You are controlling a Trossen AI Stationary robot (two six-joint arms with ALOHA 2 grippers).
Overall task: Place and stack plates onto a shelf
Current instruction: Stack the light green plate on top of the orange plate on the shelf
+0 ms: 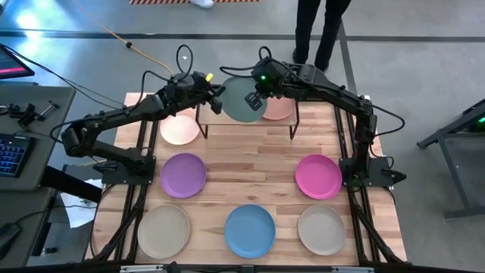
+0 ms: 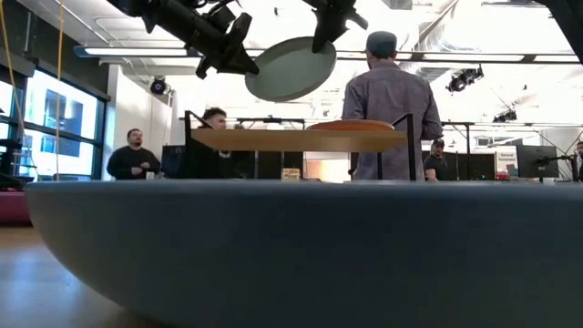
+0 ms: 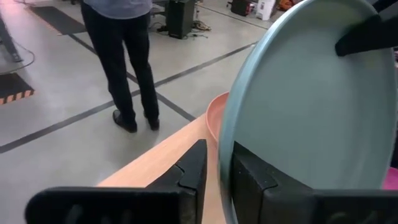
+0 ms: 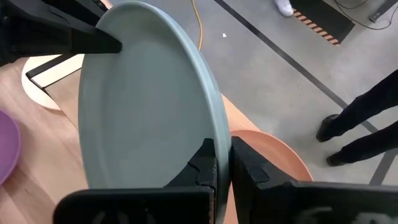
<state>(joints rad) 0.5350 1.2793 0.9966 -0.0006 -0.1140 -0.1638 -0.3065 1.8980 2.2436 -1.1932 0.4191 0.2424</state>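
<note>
Both wrist views show fingers pinching the teal plate (image 1: pixel 241 99) (visible from above).

A grey concrete floor (image 1: pixel 424 68) marked with dark lines surrounds the wooden tabletop (image 1: pixel 250 186). An orange cable (image 1: pixel 125 42) trails across it. A person in dark trousers (image 3: pixel 121 56) stands just beyond the far edge (only the legs show from above). Across the room, ceiling strip lights (image 2: pixel 137 53) glow, tall windows (image 2: pixel 46 128) brighten one side, and seated people (image 2: pixel 134 155) work at desks.
</note>
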